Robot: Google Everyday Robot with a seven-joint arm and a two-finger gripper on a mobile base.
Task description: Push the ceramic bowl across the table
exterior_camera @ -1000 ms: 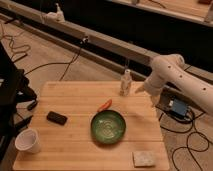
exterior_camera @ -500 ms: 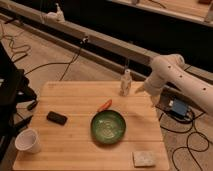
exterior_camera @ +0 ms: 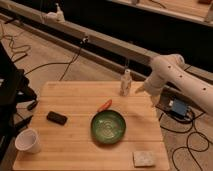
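Sitting on the front half of the table [exterior_camera: 75, 95], a little right of centre, the green bowl [exterior_camera: 108, 126] rests upright with its pale swirled inside facing up, and I see nothing touching it. A small orange-red item [exterior_camera: 104, 105] lies just beyond the bowl's far rim, close to it, though from my remote seat I cannot tell whether the two meet. To the bowl's left a flat black object [exterior_camera: 56, 118] lies on the planks, and further out, at the near left corner, a white paper cup [exterior_camera: 28, 141] stands upright. A square beige tile [exterior_camera: 144, 158] lies flat near the front right corner, apart from the bowl. A small white bottle [exterior_camera: 126, 82] stands upright at the table's far edge, right of centre.

The gripper [exterior_camera: 141, 90] hangs just right of that bottle, over the table's far right corner and well apart from the bowl; it is open. The white arm [exterior_camera: 167, 67] behind it bends at a rounded joint and runs off to the right. Below the arm, a blue box [exterior_camera: 177, 107] sits on the floor among dark cables [exterior_camera: 192, 137], and a long pale rail [exterior_camera: 100, 40] crosses behind the table.
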